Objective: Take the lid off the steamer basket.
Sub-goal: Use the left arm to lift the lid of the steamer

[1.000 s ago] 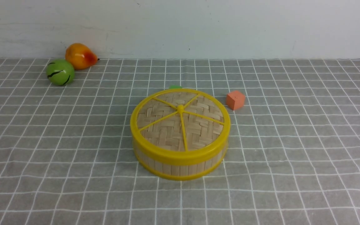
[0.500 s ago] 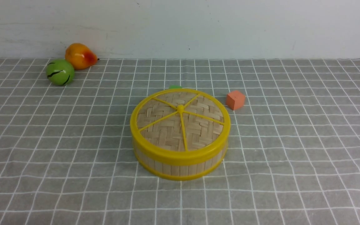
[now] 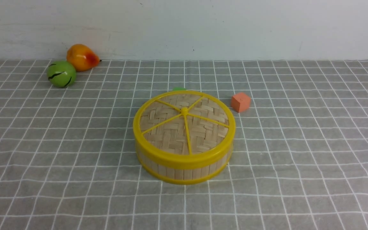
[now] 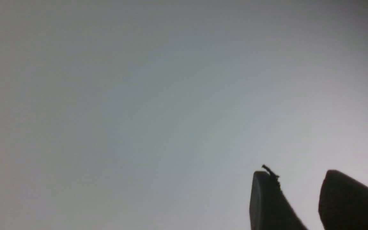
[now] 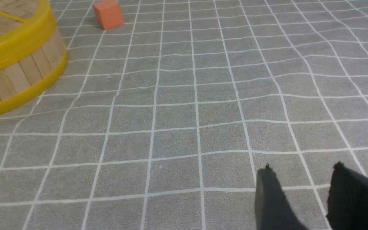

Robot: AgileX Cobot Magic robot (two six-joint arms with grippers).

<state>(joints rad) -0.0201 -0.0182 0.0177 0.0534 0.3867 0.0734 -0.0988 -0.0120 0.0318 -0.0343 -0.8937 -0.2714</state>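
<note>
Sitting on steamer basket (image 3: 184,169), frame centre: lid (image 3: 184,124); removal not yet begun. Left end effector (image 4: 297,179), right end effector (image 5: 302,172): parted, empty, neither touching it.

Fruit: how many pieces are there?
2: a green watermelon at the far left, an orange pear beside it, farther back. Something green peeks from behind the basket; can't tell what.
</note>
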